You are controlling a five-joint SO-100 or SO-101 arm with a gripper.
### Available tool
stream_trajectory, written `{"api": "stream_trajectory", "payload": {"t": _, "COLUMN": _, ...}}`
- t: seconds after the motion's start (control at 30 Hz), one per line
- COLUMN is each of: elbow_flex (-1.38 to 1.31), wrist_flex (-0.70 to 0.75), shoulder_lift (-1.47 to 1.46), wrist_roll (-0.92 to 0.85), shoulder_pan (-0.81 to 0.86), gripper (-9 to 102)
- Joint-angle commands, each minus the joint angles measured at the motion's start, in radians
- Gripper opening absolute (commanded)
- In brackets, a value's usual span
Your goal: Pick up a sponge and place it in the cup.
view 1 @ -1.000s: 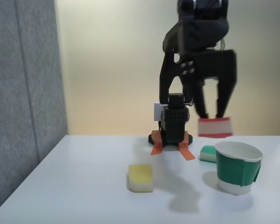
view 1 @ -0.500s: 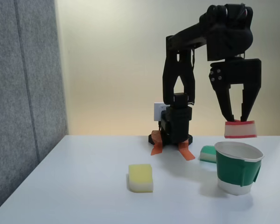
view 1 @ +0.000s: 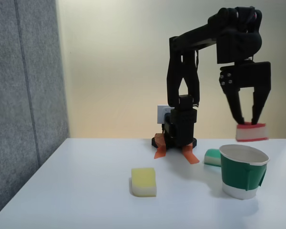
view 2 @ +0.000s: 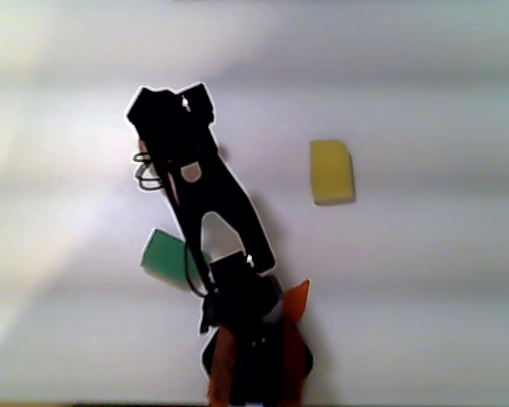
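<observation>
Sponge (view 1: 251,132) pinched between the fingers (view 1: 247,120) hangs above the cup's (view 1: 243,171) far rim, so releasing now could miss.

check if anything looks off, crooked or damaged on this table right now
One oddity: the green band on the cup is not smooth. On the right side, in the fixed view, a flap of it sticks out as if peeling or loosely wrapped. The cup stands upright. The red sponge sits a little tilted in the gripper above the cup's rim.
</observation>
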Motion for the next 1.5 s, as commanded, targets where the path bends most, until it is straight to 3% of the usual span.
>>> {"api": "stream_trajectory", "payload": {"t": 0.0, "elbow_flex": 0.008, "wrist_flex": 0.002, "shoulder_lift": 0.055, "wrist_roll": -0.018, "shoulder_pan": -0.021, "gripper": 11}}
{"api": "stream_trajectory", "payload": {"t": 0.47, "elbow_flex": 0.011, "wrist_flex": 0.002, "shoulder_lift": 0.058, "wrist_roll": -0.031, "shoulder_pan": -0.043, "gripper": 23}}
{"api": "stream_trajectory", "payload": {"t": 0.53, "elbow_flex": 0.012, "wrist_flex": -0.011, "shoulder_lift": 0.058, "wrist_roll": -0.063, "shoulder_pan": -0.043, "gripper": 32}}
{"api": "stream_trajectory", "payload": {"t": 0.6, "elbow_flex": 0.012, "wrist_flex": -0.011, "shoulder_lift": 0.067, "wrist_roll": -0.06, "shoulder_pan": -0.043, "gripper": 26}}
{"api": "stream_trajectory", "payload": {"t": 0.7, "elbow_flex": 0.009, "wrist_flex": -0.006, "shoulder_lift": 0.081, "wrist_roll": -0.058, "shoulder_pan": -0.025, "gripper": 2}}
{"api": "stream_trajectory", "payload": {"t": 0.83, "elbow_flex": -0.011, "wrist_flex": -0.043, "shoulder_lift": 0.095, "wrist_roll": -0.029, "shoulder_pan": 0.038, "gripper": 0}}
{"api": "stream_trajectory", "payload": {"t": 0.9, "elbow_flex": 0.018, "wrist_flex": -0.137, "shoulder_lift": 0.118, "wrist_roll": -0.003, "shoulder_pan": 0.087, "gripper": 0}}
{"api": "stream_trajectory", "payload": {"t": 1.0, "elbow_flex": 0.181, "wrist_flex": -0.321, "shoulder_lift": 0.232, "wrist_roll": 0.086, "shoulder_pan": 0.152, "gripper": 0}}
{"api": "stream_trajectory", "payload": {"t": 1.17, "elbow_flex": 0.672, "wrist_flex": -0.588, "shoulder_lift": 0.618, "wrist_roll": 0.351, "shoulder_pan": 0.229, "gripper": 0}}
{"api": "stream_trajectory", "payload": {"t": 1.47, "elbow_flex": 1.192, "wrist_flex": -0.649, "shoulder_lift": 1.091, "wrist_roll": 0.71, "shoulder_pan": 0.318, "gripper": 0}}
